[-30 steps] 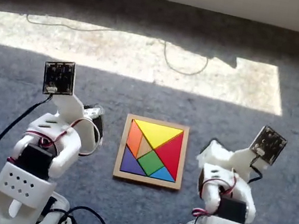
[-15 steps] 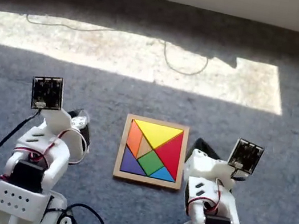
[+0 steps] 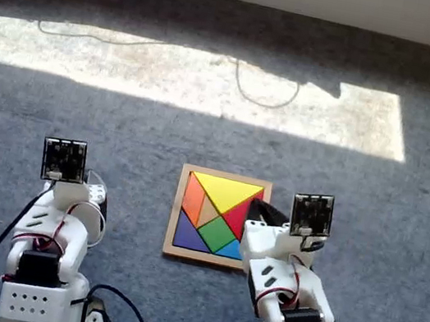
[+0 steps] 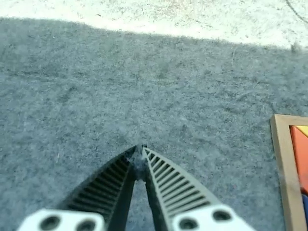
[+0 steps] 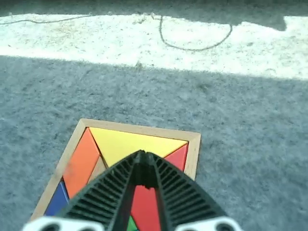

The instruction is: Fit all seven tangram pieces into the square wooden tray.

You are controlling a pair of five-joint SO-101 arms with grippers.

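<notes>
Tangram pieces (image 3: pixel 218 212) fill the tray (image 3: pixel 176 208) mid-frame, seemingly all seven. Left gripper (image 4: pixel 141 152) and right gripper (image 5: pixel 143 158) are closed, empty; lift the right clear without nudging the rim

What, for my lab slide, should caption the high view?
Tangram pieces fill the square wooden tray on grey carpet; the right gripper hovers shut over the tray.

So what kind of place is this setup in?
Probably an ordinary indoor room, not a lab bench: grey-blue carpet under everything, a patch of sunlight as from a window, and a loose cable lying across it.
</notes>
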